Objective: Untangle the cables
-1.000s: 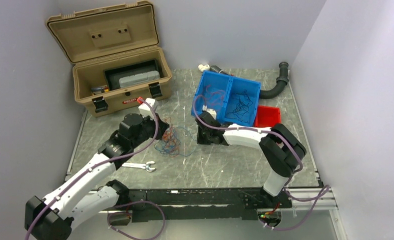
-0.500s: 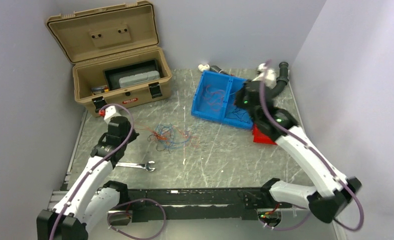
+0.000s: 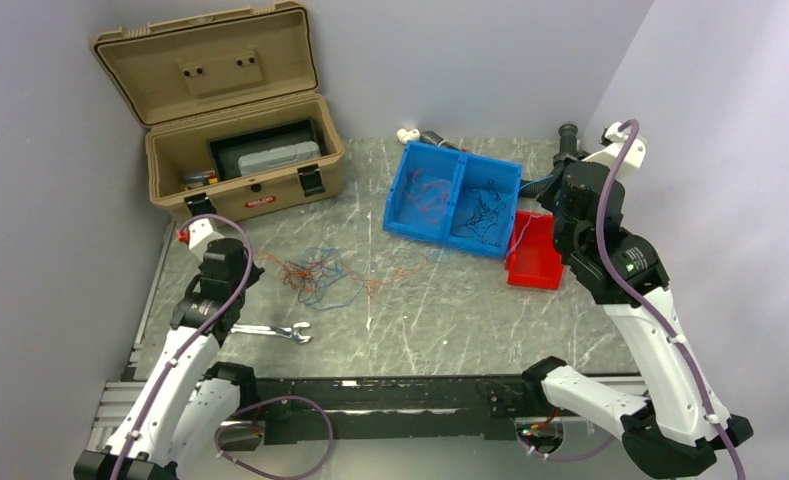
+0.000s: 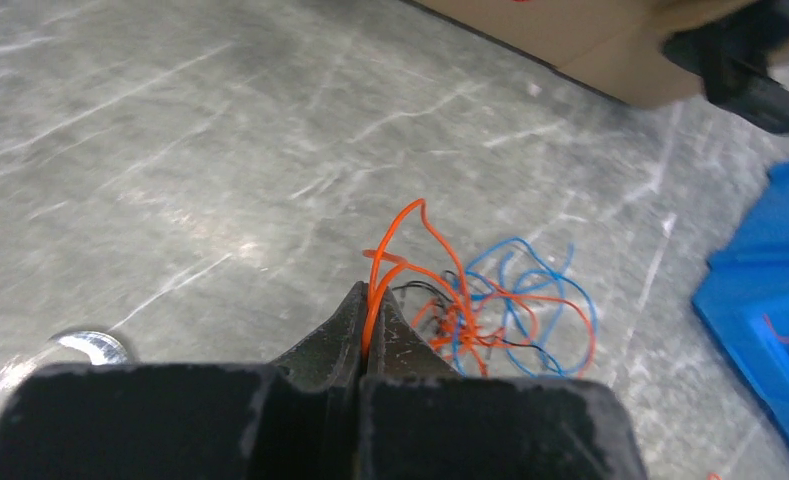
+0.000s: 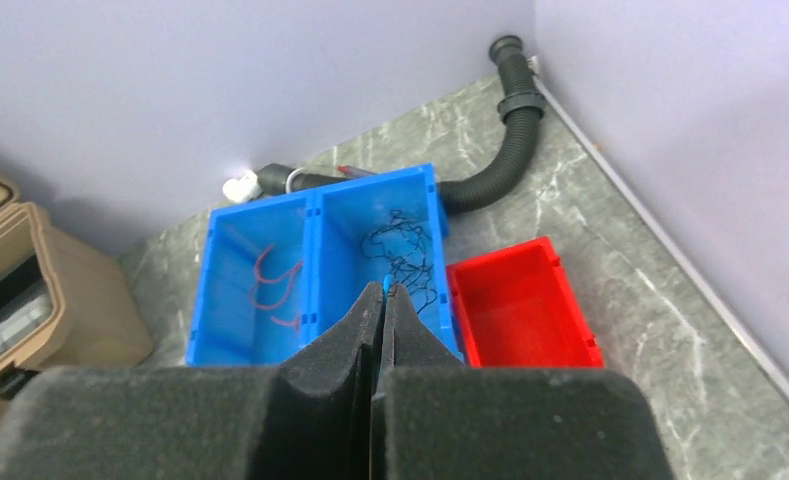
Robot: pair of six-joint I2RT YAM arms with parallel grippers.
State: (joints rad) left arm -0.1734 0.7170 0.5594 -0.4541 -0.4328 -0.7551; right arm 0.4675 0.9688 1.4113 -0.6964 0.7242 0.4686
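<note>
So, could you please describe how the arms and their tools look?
Both are white-shelled with black joints and a thick purple cable running along each. The left arm has a red mark near its wrist; the right arm shows a green light. The left tool and right tool have dark wedge-shaped fingers.

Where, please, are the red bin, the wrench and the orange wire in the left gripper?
red bin (image 3: 538, 262), top view, bare floor.
wrench (image 3: 270, 330), top view, its shank.
orange wire (image 4: 370, 305), left wrist view, above the pinch.

One each: case (image 3: 255, 192), wrench (image 3: 275, 331), hose (image 5: 515, 120), blue bin (image 3: 425, 232), red bin (image 3: 532, 264).
</note>
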